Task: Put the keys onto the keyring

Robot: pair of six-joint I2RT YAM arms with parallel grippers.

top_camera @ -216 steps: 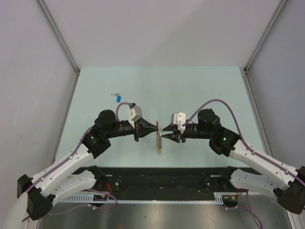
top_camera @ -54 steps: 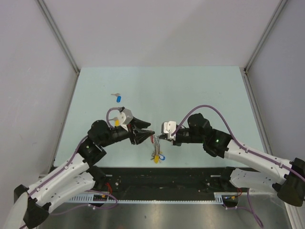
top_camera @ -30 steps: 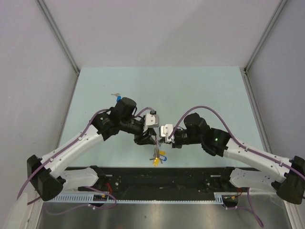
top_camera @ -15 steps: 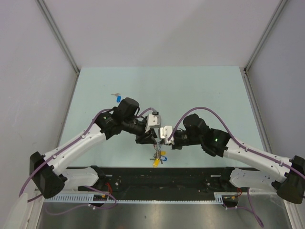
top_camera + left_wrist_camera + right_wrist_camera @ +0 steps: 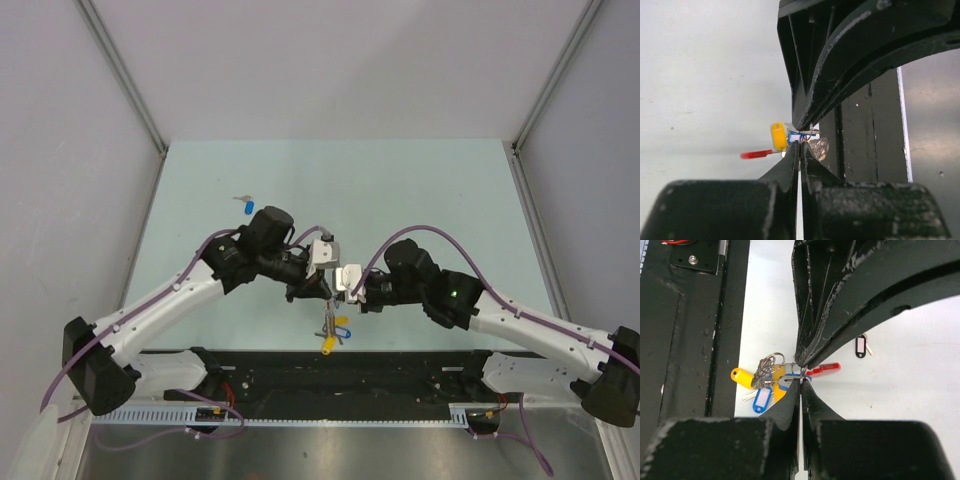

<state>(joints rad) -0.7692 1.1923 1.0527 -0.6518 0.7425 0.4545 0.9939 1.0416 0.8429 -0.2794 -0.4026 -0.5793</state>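
Top external view: both arms reach in and meet tip to tip above the desk (image 5: 420,180), at the middle of its near edge.
left gripper (image 5: 322,288): jaws pressed together, no gap showing. The tips sit at the thin wire of the keyring (image 5: 822,368); I cannot tell whether the wire is actually nipped.
right gripper (image 5: 342,292): jaws together, and by its wrist view clamped on that same wire just beside the straight red tag.
keyring position: held up between the two grippers, with the bunch dangling toward the near edge.
keys (image 5: 330,332): gathered on the ring. A yellow tag (image 5: 742,376) and a blue tag (image 5: 760,400) are plain to see among small split rings (image 5: 767,362).
loose key (image 5: 245,206): blue-headed, flat on the desk toward the left edge, well apart from the bunch.
progress (judged): most of the work looks done. The loose key is not yet threaded, so one pick-up and one more pass onto the ring remain.
oval tag (image 5: 860,346): dark rim, pale centre, lying on the desk beyond the grippers. It may be that same loose key; I cannot tell.
materials: bright thin steel wire with a straight red plastic tag; smooth oval plastic tags; flat silver blades; black scuffed fingers tapering to points; desk top pale green and matte.
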